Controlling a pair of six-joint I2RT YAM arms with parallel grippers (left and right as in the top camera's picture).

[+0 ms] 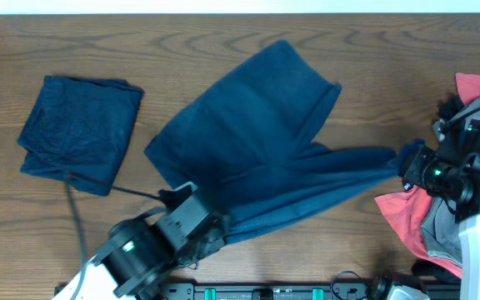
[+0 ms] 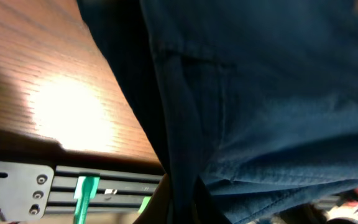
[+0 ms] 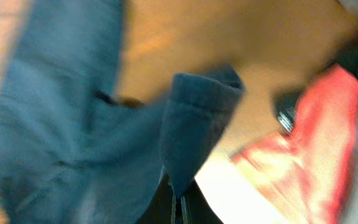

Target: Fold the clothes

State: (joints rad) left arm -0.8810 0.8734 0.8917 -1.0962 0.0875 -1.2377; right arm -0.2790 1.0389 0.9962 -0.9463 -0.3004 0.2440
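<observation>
At the near edge, a black metal rail [image 2: 17, 183] with a green fitting runs under the wooden worktop [image 2: 55, 68]; only the left wrist view shows it closely, along with a bright patch of glare on the wood grain. Just beyond it, the left hand [image 1: 211, 227] is pressed together on the near hem of the navy shorts [image 1: 257, 142]. In its own view the fingertips show on either side of the cloth, and stitched seams run down the dense weave to one gathered point. To the right, the right hand [image 1: 408, 162] pinches the other end of the shorts, and its blurred view shows a rolled fold of cloth dropping between the fingers. Beside it lies a coral-red garment [image 1: 402, 217] with a grey garment [image 1: 438, 223] on it. The shorts stretch between both hands and fan out flat farther back. Well to the left, a folded navy garment [image 1: 77, 133] lies in a rough square.
</observation>
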